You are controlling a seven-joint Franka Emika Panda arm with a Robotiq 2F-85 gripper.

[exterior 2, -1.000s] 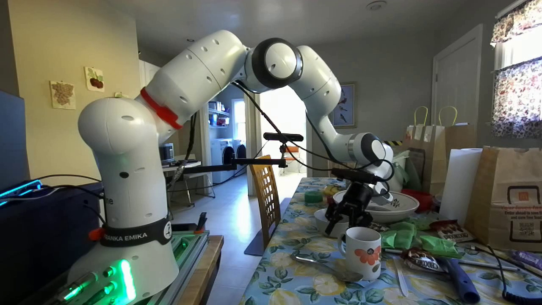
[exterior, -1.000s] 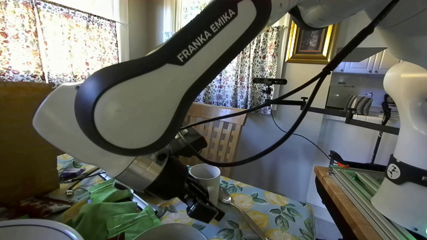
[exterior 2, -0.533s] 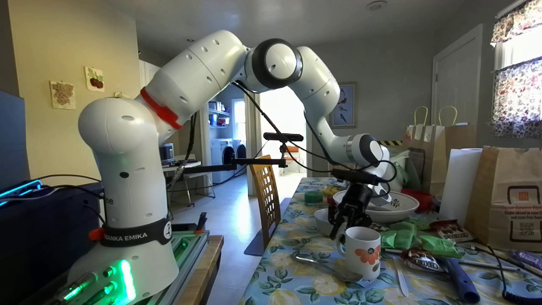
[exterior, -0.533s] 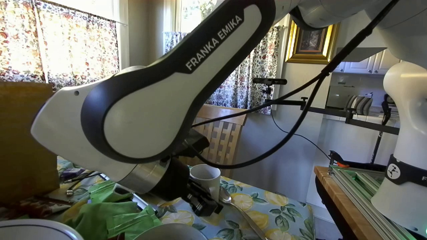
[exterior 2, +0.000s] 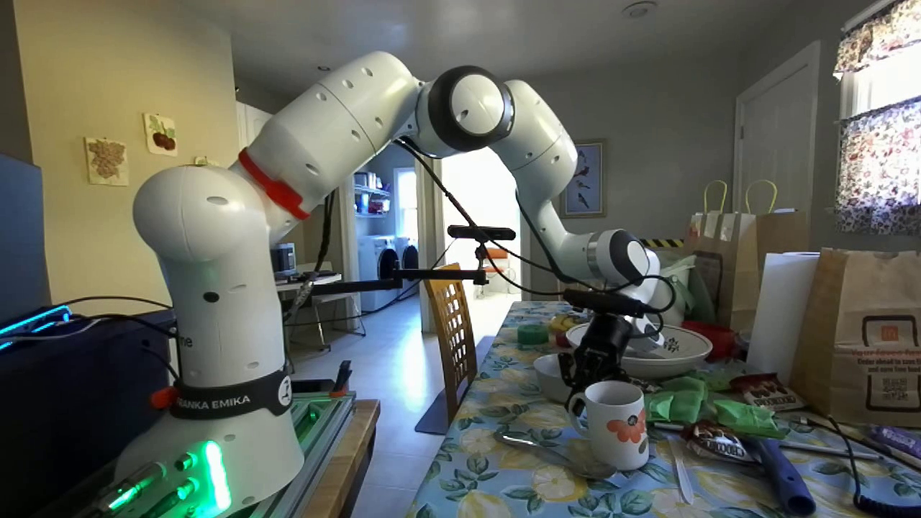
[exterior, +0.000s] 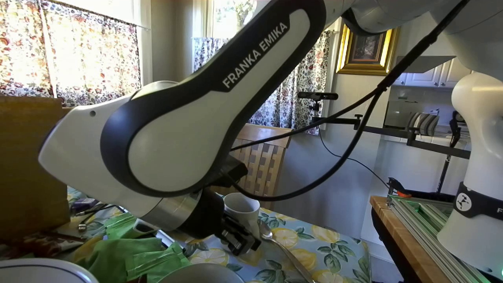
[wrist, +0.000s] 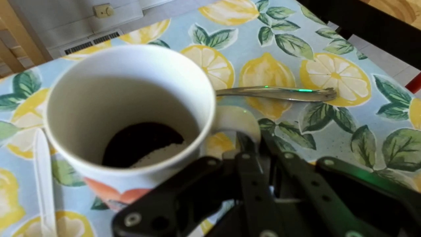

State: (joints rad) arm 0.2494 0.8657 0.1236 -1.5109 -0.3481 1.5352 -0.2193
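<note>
The mug is white, cylindrical and glossy, with an orange-red flower motif; it is located over the counter, slightly tilted. Base contact cannot be confirmed. Dark contents cover its bottom. The end effector, a black linkage type, is drawn together and clamped on the curved mug handle. Adjacent to the mug are a shiny metal spoon and, on the opposite side, a flat white utensil. The counter surface carries a lemon-and-leaf print on pale blue. The arm, smooth white with black trim, is marked "FRANKA EMIKA". Farther out: crinkled green packaging; a dark-red wrapper with partly legible light capitals; a brown paper bag bearing an M logo, small print blurred.
</note>
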